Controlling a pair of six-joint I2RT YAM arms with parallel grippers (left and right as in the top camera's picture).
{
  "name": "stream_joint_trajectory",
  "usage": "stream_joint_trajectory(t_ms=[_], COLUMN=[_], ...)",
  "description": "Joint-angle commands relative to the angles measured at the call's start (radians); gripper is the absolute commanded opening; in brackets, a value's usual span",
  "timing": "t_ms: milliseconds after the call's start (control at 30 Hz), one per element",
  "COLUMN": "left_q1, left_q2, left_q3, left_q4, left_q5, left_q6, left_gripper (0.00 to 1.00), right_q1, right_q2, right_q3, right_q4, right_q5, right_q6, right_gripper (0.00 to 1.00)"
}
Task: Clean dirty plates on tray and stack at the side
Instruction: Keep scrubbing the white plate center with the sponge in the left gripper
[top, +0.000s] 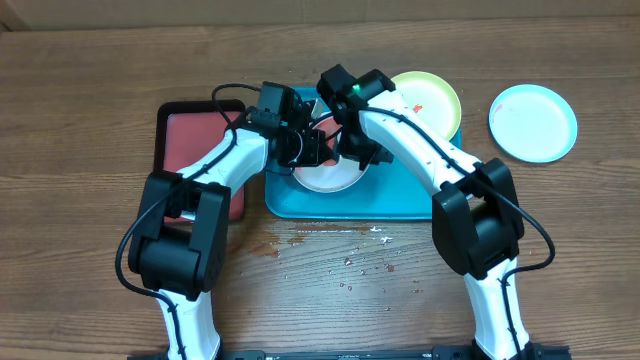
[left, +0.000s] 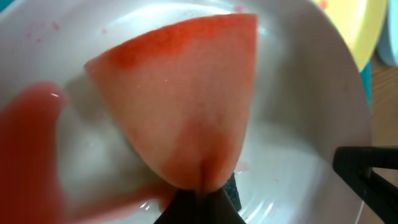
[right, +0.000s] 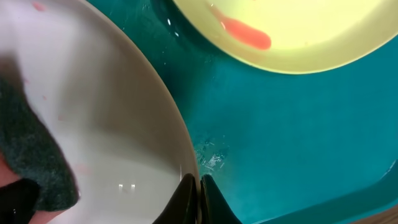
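The white plate (top: 328, 176) lies on the teal tray (top: 400, 200), between both grippers. My left gripper (left: 200, 198) is shut on a pink sponge (left: 186, 99) with a dark scouring side, pressed on the white plate (left: 298, 143). My right gripper (right: 199, 186) is shut on the white plate's rim (right: 124, 124). The yellow-green plate (top: 432, 98) with a red smear (right: 245, 32) sits at the tray's back right. The light blue plate (top: 533, 122) lies on the table, right of the tray.
A red tray with a black rim (top: 195, 145) sits left of the teal tray. Water droplets and small red specks (top: 340, 250) lie on the wooden table in front of the tray.
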Motion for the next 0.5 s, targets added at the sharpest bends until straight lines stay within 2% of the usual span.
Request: stream_joint_trajectory(t_ms=[0,300,467], left_q1=[0.026,0.049,0.039], left_q2=[0.04,0.039,0.039], left_q3=[-0.006,0.164,0.204], left_q4=[-0.071,-0.328,-0.361], left_q5=[-0.142,-0.354,-0.389], left_q6=[-0.01,0.065,0.075], left_gripper=[0.04,0.04,0.04], right_q1=[0.005,0.005,0.005], right_q2=[-0.01,-0.01,-0.01], right_q3=[0.021,0.021,0.021], right_q4=[0.002,0.008,0.01], right_q5=[0.022,0.022,0.021], right_q6=[-0.004,-0.004,-0.004], right_gripper=[0.04,0.04,0.04])
